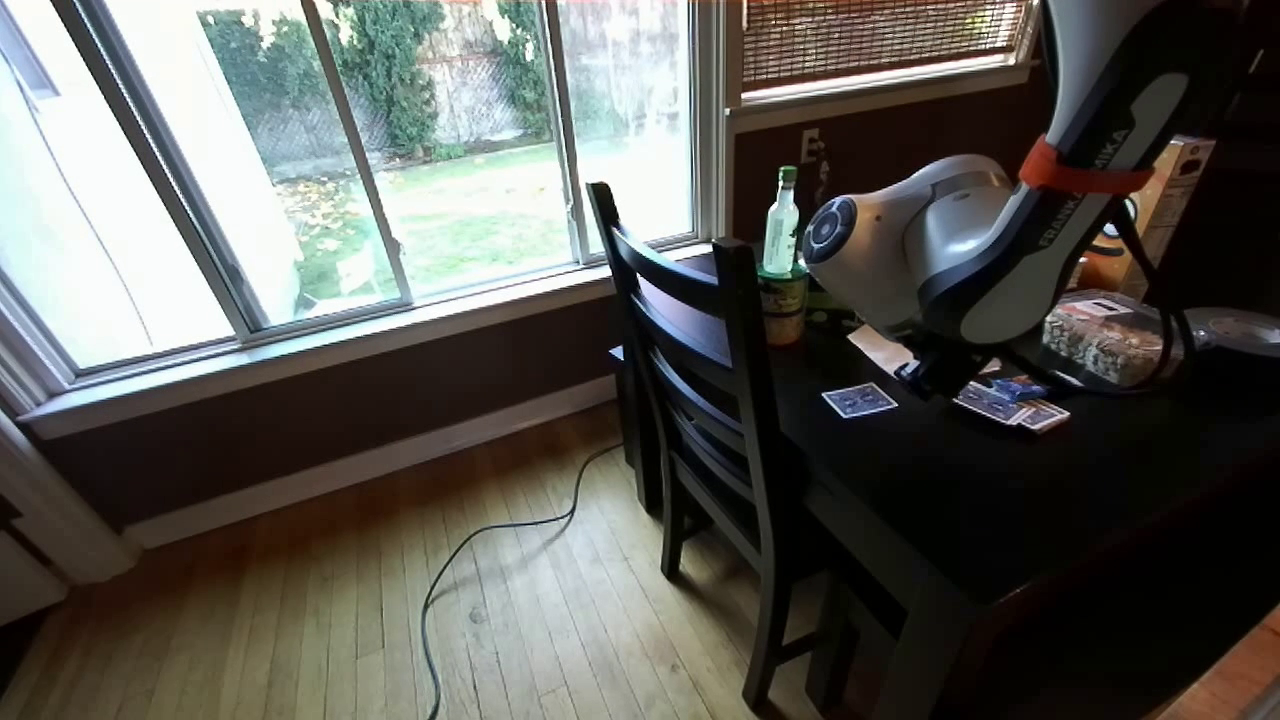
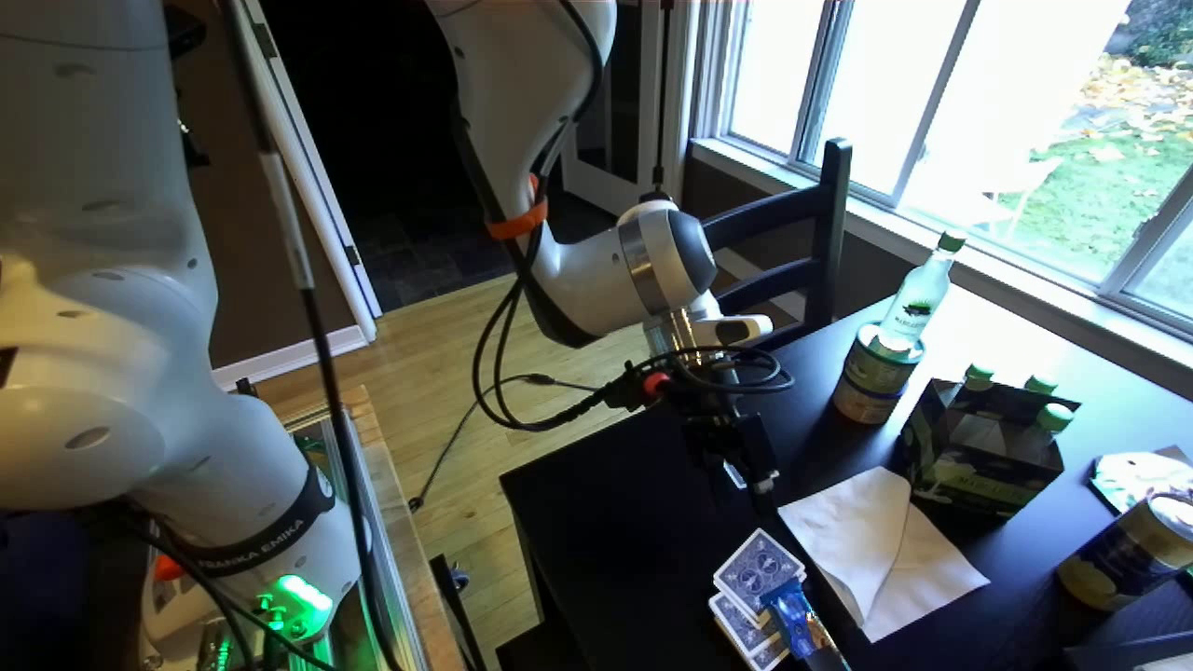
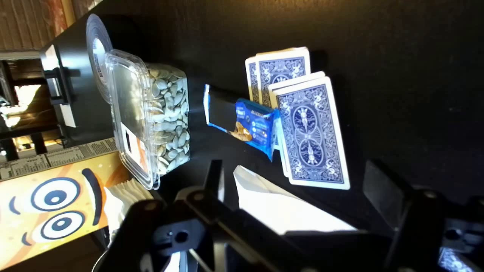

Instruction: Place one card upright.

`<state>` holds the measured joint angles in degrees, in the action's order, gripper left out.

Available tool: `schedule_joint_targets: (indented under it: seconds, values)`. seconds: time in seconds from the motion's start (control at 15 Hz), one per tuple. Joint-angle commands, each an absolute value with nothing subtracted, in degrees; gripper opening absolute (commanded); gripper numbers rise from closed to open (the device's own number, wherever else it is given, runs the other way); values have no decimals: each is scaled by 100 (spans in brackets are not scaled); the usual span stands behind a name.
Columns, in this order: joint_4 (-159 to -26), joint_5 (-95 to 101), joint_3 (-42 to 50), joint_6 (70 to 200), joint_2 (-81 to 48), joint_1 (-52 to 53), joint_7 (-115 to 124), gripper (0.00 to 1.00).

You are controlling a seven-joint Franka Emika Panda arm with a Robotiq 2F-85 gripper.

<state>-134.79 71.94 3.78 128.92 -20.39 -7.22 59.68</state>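
Blue-backed playing cards lie face down in two overlapping piles on your dark surface, white borders framing an ornate, mirrored oval design. Another blue-backed card lies flat on its own, apart from the piles, in an exterior view. Your claw is spread, its two fingers well apart, with one pile in sight between and beyond the tips in the wrist view. Touching the cards is a blue snack packet, on which you can make out "BLUEBER", the end unclear. Just beside them lies folded white paper. On the black band round your arm's base you read "FRANKA EMIKA". Green-capped, a glass bottle stands on a round container in both exterior views; its label seems to begin "MARGA", too small to be sure. The clear plastic tub bears a label you cannot read from here.
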Motion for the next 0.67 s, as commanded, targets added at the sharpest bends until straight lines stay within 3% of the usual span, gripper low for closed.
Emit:
schedule_joint_targets:
  seconds: [0.0, 0.07, 0.27, 0.53, 0.6]
  values:
    - [-13108, 7624, 532, 12862, -2551, -587, 6321, 74]
    - [-13048, 7732, 543, 12892, -2630, -590, 6407, 63]
    - [-12898, 7771, 516, 12944, -2854, -633, 6436, 61]
    - [-12769, 7741, 503, 12997, -3087, -646, 6403, 66]
    - [-12740, 7741, 506, 12996, -3132, -645, 6399, 63]
